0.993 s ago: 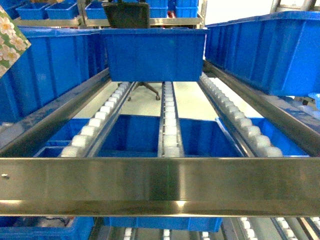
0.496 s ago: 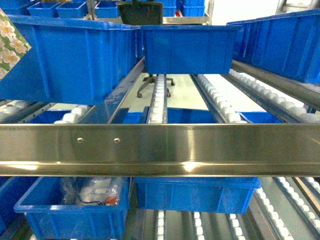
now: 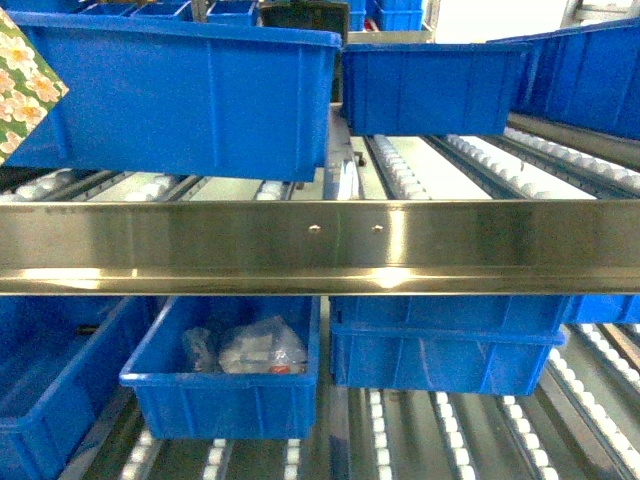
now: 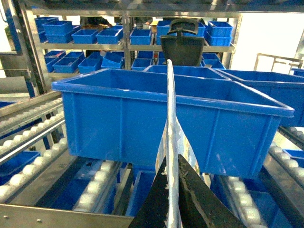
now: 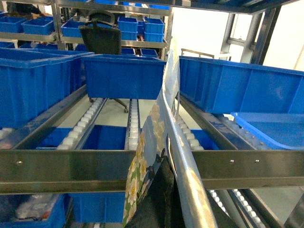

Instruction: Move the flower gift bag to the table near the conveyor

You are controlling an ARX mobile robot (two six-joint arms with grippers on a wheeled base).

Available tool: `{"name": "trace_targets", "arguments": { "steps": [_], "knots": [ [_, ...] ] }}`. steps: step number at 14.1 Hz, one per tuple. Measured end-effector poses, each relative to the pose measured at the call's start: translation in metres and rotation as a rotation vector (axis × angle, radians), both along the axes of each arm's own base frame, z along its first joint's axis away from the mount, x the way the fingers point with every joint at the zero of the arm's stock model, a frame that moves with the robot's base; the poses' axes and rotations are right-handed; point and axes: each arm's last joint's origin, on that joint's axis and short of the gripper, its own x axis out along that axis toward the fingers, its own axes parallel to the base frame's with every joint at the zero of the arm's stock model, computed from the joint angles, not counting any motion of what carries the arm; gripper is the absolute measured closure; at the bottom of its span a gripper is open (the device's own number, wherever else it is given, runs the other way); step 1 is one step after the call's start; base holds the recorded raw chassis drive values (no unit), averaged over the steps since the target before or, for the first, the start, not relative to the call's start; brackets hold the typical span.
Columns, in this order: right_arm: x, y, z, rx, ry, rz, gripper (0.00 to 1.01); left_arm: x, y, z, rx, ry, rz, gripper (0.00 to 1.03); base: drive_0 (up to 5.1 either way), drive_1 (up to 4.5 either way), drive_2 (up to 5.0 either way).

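We hold the flower gift bag [image 4: 172, 142] edge-on in both wrist views. The left gripper [image 4: 174, 199] is clenched on its lower edge; the right gripper [image 5: 161, 199] grips it likewise. In the head view only a floral corner [image 3: 25, 85] shows, at 10 o'clock. The conveyor [image 3: 320, 245] and its blue bins [image 3: 180, 95] fill the view. The table is not visible. We judge the bag lifted and in carriage; placement on the table remains.

Left gripper [image 4: 172, 209]: matte black, wedge-shaped fingers.
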Motion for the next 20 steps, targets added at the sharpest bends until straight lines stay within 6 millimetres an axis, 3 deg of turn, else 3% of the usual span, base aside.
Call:
{"name": "trace_targets", "arguments": {
  "steps": [20],
  "knots": [
    [0.0000, 0.0000, 0.0002, 0.000, -0.002, 0.000, 0.99, 0.0000, -0.0003, 0.0000, 0.000, 0.000, -0.001, 1.00, -4.0, -0.46, 4.6]
  ]
}}
